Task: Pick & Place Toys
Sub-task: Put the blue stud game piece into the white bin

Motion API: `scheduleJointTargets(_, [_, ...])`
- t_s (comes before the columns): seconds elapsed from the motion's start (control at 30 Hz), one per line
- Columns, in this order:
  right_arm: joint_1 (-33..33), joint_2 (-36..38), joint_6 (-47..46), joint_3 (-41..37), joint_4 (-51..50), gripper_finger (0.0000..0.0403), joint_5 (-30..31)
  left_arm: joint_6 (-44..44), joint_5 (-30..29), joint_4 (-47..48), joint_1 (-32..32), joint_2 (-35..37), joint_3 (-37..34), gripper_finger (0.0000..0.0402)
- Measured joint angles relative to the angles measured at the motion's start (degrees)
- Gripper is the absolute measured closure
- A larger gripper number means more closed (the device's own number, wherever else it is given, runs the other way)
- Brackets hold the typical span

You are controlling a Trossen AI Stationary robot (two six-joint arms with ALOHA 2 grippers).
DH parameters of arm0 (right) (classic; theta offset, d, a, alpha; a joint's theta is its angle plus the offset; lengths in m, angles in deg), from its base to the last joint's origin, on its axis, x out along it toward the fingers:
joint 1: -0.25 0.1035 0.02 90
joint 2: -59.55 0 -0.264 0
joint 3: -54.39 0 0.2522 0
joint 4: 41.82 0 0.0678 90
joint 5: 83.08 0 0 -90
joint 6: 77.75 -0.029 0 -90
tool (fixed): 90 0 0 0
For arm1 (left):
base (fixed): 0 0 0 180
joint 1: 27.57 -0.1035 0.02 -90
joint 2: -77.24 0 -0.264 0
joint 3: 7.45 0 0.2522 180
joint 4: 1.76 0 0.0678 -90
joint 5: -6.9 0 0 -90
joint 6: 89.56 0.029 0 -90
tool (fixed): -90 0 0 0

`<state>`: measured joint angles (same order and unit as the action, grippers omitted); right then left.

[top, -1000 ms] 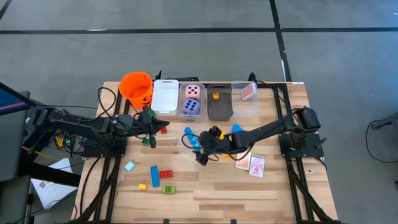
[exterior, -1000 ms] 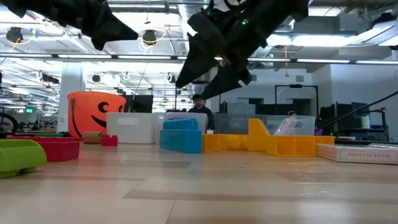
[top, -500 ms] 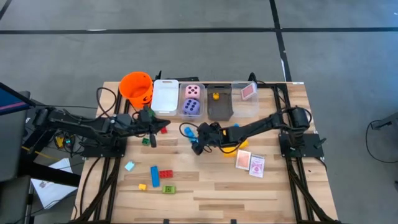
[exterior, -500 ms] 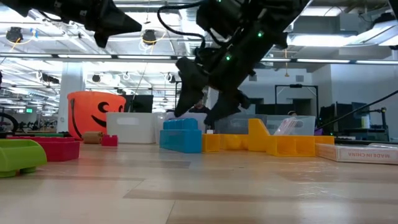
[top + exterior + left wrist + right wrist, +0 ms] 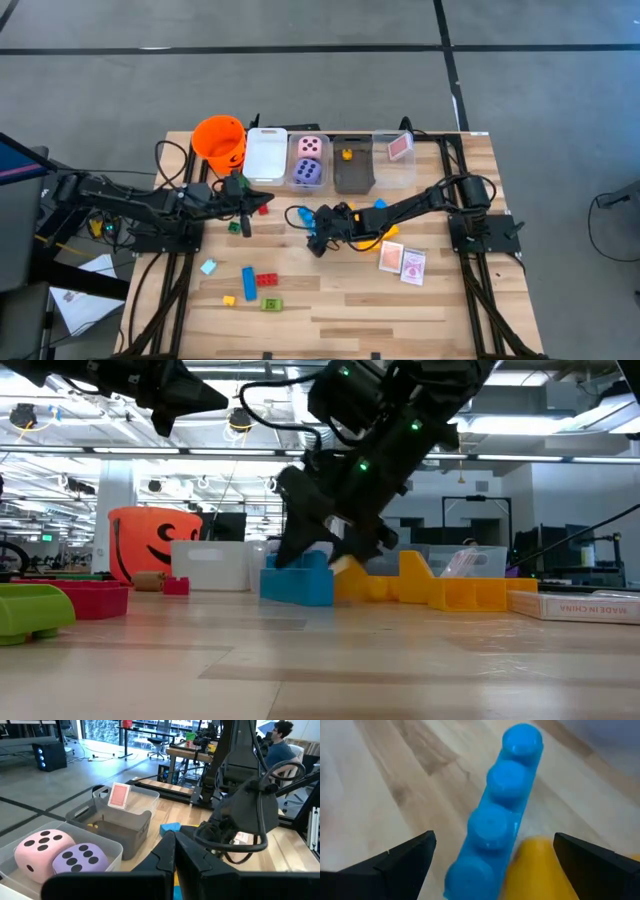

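**Right gripper spread wide over a blue block at mid-table**

Wooden slats form the table (image 5: 330, 310), which stands on a grey floor; the low view looks past it into an open workshop with ceiling lights. Along the far edge sit an orange bucket (image 5: 219, 139), a white bin (image 5: 266, 154), a clear bin (image 5: 309, 161) with a pink die (image 5: 310, 146) and a purple die (image 5: 309, 172) inside, a grey bin (image 5: 352, 166) with a small yellow piece inside, and another clear bin (image 5: 394, 158) with a pink-white card (image 5: 399, 148) leaning inside.

Reaching from the right side toward the table's middle, the right arm has its right gripper (image 5: 316, 232) low over the wood. Its fingers stand wide apart on either side of a long blue block (image 5: 495, 822) with four studs; they grip nothing. A yellow block (image 5: 540, 870) lies against that blue one.

Farther left, the left gripper (image 5: 258, 199) hangs above the table near the white bin, fingers pressed fully together and empty.

Two more cards (image 5: 402, 262) lie near the right arm. Toward the front left are scattered a light blue block (image 5: 208, 266), a blue block (image 5: 249, 283), a red block (image 5: 267, 279), a green block (image 5: 272, 303) and a yellow block (image 5: 228, 299).
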<state>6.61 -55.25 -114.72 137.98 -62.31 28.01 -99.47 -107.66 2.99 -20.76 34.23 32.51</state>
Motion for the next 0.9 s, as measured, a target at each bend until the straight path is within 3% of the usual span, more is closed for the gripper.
scheduleJointTargets(0.2, [-0.4,-0.8,-1.5,2.7,-8.8,0.0018,3.0,0.0,0.0,0.0,0.0,0.0,0.0,0.0402])
scheduleJointTargets(0.47, [0.0,-0.8,-1.6,2.9,-6.4,0.0039,1.1,0.0,0.0,0.0,0.0,0.0,0.0,0.0402])
scheduleJointTargets(0.9, [-0.8,-0.8,-1.6,2.9,-10.6,0.0078,0.9,0.0,0.0,0.0,0.0,0.0,0.0,0.0402])
